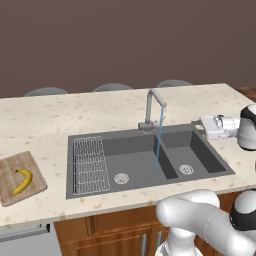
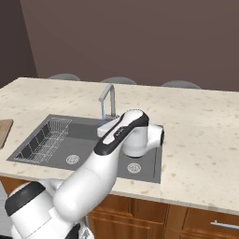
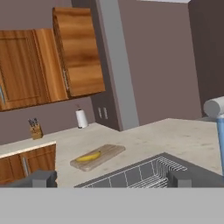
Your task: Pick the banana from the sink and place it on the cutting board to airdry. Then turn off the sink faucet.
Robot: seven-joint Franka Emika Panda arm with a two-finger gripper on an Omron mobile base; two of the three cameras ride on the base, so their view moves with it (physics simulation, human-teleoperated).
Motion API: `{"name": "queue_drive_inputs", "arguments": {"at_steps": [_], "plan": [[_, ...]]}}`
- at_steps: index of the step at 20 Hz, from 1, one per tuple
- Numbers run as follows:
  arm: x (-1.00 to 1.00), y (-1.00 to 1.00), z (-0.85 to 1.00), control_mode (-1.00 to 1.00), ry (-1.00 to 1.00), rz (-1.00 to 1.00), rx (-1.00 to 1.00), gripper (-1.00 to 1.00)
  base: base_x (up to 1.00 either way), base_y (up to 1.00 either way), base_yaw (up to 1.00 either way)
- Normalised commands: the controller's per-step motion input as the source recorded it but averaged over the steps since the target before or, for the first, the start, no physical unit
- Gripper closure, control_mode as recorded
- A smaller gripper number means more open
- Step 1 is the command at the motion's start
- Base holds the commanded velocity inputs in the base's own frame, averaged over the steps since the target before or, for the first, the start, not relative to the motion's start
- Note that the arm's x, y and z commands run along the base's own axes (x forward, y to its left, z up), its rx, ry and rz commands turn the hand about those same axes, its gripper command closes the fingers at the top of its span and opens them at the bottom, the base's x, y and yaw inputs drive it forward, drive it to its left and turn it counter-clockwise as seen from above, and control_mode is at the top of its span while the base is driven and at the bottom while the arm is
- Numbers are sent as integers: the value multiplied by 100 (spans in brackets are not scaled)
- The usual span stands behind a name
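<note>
banana: the small curved yellow banana [image 1: 22, 181] is already lying on the light brown wooden cutting board [image 1: 10, 170], well left of the dark grey double-basin sink [image 1: 145, 172], so that half looks done imo

water: thin blue stream [image 1: 158, 142] running from the tall grey metal faucet [image 1: 151, 107] into the basin, so the tap isn't off yet

gripper: two-finger gripper [image 1: 198, 125] sits just right of the faucet base, jaws spread wide, holding nothing

risk 1: coming in sideways it could shove the spout round instead of working the handle, and the water keeps going

risk 2: wide-open fingers may just slide past that skinny stem
</note>
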Motion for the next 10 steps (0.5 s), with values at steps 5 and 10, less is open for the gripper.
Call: {"name": "queue_drive_inputs", "arguments": {"at_steps": [5, 10], "plan": [[42, -8, -6, -100, 0, 0, 2, -100, 0, 0, 0], [44, -10, -8, -100, 0, 0, 1, -100, 0, 0, 0]]}}
